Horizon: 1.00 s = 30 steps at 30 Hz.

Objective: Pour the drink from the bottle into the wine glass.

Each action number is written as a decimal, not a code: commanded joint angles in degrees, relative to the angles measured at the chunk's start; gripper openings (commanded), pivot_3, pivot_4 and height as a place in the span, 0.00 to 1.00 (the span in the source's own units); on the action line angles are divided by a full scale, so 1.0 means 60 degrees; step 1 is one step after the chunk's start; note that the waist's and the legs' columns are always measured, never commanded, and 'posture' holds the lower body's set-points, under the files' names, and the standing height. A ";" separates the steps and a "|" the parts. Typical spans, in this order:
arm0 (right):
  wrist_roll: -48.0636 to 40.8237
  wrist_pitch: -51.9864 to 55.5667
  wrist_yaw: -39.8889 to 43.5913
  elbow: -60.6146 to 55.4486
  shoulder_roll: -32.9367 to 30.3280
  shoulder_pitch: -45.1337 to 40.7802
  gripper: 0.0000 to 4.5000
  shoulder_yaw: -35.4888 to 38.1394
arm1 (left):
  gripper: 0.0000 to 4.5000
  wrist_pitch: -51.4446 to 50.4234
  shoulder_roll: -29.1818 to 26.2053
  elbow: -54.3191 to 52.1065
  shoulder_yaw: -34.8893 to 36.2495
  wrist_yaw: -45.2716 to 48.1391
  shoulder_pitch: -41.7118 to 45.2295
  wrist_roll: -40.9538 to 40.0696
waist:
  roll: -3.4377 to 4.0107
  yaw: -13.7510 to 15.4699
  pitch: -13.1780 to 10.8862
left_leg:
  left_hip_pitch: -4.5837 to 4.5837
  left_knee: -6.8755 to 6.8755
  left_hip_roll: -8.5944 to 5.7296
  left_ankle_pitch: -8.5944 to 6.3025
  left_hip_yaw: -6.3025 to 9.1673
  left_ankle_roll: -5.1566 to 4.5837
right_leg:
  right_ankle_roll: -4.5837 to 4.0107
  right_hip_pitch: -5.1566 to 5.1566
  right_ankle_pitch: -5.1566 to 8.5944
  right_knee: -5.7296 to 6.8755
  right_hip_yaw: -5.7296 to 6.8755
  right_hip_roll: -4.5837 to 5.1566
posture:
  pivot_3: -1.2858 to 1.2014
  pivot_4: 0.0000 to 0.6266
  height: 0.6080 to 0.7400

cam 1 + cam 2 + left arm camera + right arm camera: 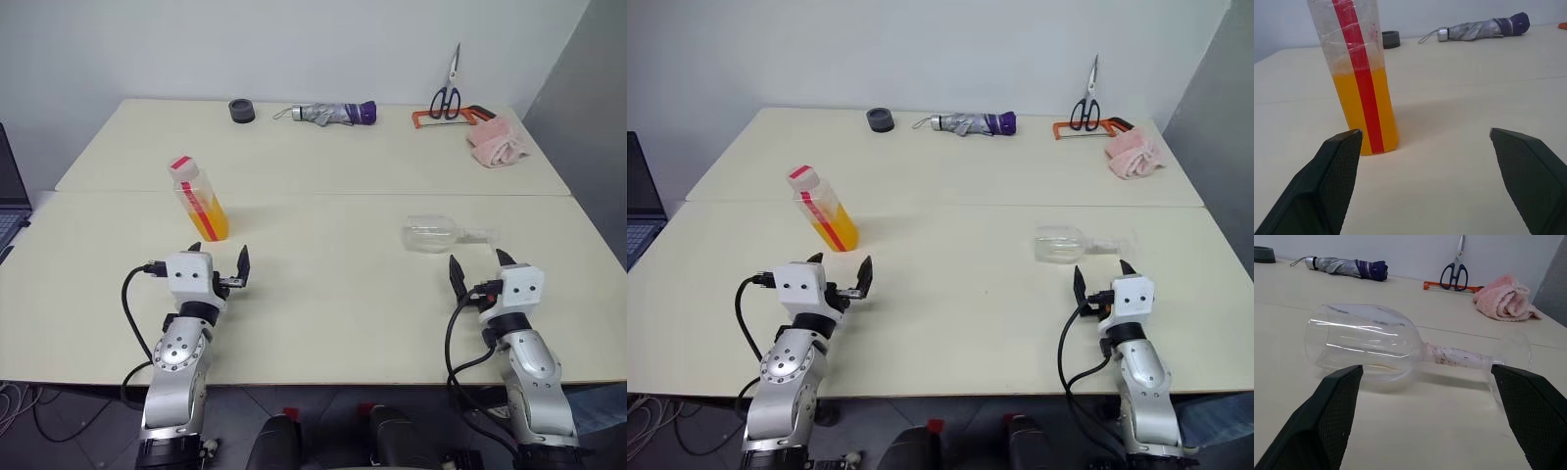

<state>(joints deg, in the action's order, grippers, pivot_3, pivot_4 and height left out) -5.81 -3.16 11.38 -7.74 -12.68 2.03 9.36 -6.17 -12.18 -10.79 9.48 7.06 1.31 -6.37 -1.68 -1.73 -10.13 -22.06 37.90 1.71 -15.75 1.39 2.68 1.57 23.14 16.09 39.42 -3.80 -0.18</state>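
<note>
The bottle (199, 201) stands upright on the cream table (333, 284) at the left, with a red-and-white cap and a red strip. The orange drink (1364, 107) fills about its lower half. The wine glass (436, 235) lies on its side at the right, its bowl towards the left and its foot towards the right; it looks empty. My left gripper (219, 259) is open just short of the bottle, which sits slightly left of its gap. My right gripper (1425, 369) is open just in front of the lying glass, touching nothing.
Along the far edge lie a black round object (242, 110), a folded grey-and-purple umbrella (328, 114), scissors (448, 93), an orange-handled saw (460, 116) and a pink towel (500, 142). A laptop (10, 196) shows at the left edge. A seam (392, 195) joins the two tabletops.
</note>
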 commanded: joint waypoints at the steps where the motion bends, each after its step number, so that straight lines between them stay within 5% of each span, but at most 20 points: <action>1: -0.0113 -0.0189 0.0064 -0.0281 -0.0012 -0.0089 1.00 0.0004 | 0.99 0.0279 -0.0076 -0.0395 0.0139 0.0003 0.0032 0.0029 | 0.0000 0.0000 0.0000 | 0.0000 0.0000 0.0000 0.0000 0.0000 0.0000 | 0.0000 0.0000 0.0000 0.0000 0.0000 0.0000 | 0.52 0.24 1.00; 30: -0.0410 -0.0234 0.0885 -0.0363 -0.0078 -0.0108 1.00 -0.0406 | 0.99 0.0453 -0.0238 -0.0477 0.0378 0.0010 -0.0134 0.0173 | 0.0000 -0.0001 0.0000 | 0.0000 -0.0001 0.0001 0.0000 0.0000 0.0000 | 0.0000 0.0000 0.0000 -0.0002 0.0002 0.0000 | 0.52 0.24 1.00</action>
<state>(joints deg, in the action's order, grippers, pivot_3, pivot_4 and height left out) -6.78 -4.22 15.17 -6.67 -12.59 1.61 7.51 -4.52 -13.54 -10.98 11.54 7.02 0.36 -5.14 -1.68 -1.73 -10.13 -22.06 37.90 1.71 -15.75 1.39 2.68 1.56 23.14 16.09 39.41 -3.79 -0.18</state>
